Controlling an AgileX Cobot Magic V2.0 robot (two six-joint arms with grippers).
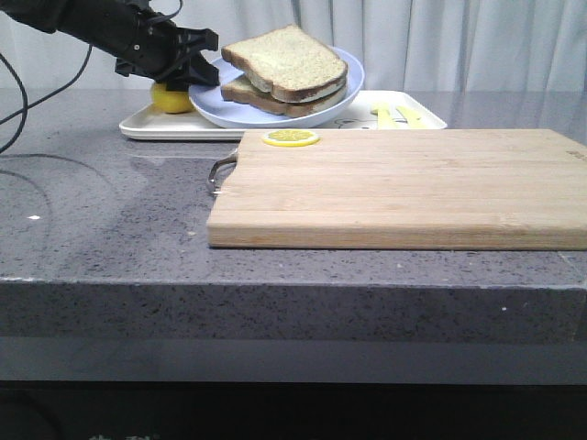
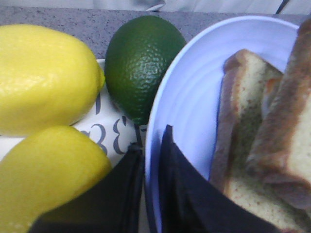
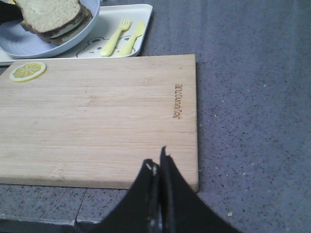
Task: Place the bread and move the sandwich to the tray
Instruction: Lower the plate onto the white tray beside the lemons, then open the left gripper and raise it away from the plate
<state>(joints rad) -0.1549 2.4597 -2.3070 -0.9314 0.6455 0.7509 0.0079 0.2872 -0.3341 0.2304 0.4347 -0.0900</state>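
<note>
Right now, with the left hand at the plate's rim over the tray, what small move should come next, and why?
Probably lower the plate until it lies flat. The left hand is pinched on its rim, the sandwich sits complete on it, and the plate is already over the tray but looks tilted.

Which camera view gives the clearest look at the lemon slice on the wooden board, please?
The right wrist view: the lemon slice is seen from above, its segments visible, near the board's corner. The front view shows it edge-on, a thin yellow disc. The left wrist view misses it.
</note>
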